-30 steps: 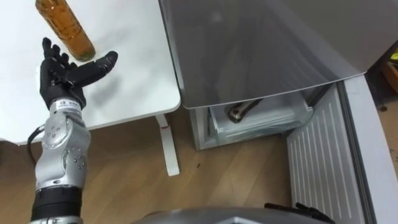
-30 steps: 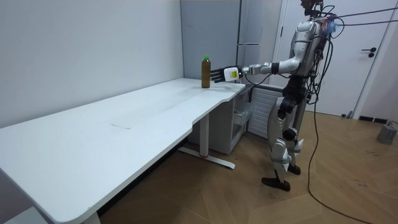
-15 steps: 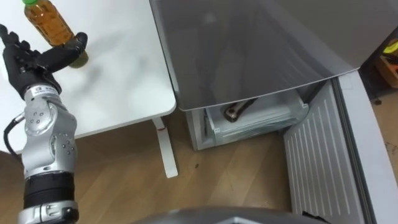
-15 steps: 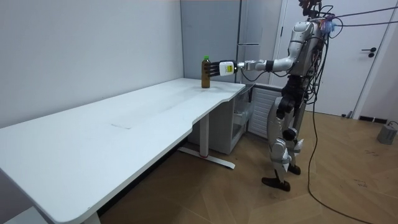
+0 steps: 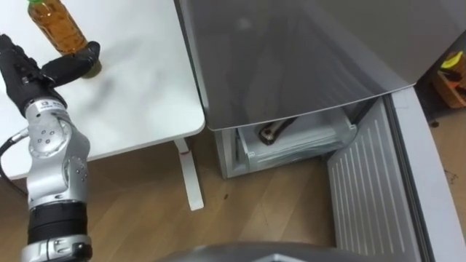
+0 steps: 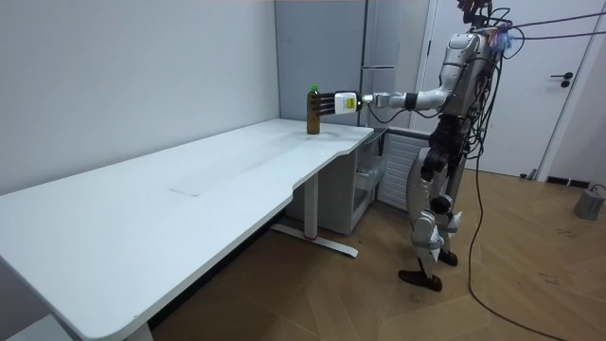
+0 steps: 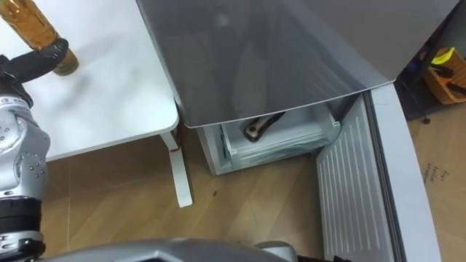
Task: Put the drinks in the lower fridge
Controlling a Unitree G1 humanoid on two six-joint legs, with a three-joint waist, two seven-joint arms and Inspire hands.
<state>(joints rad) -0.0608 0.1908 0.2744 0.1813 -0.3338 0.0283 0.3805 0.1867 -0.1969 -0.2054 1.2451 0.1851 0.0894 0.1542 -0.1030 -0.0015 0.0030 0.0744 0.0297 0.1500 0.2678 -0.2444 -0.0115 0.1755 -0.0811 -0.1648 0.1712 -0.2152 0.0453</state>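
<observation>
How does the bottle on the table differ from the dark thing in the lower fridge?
The bottle stands upright on the white table, while the dark thing lies flat in the lower fridge. The bottle is amber with a green cap; the dark thing looks brown-black. The open left hand brackets the bottle; nothing touches the dark thing. Whether both are drinks is unclear.

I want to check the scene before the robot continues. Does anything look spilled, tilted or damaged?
Nothing stands out. The bottle stands upright on the white table, no spill; the left hand is beside it. The lower fridge door is open.
</observation>
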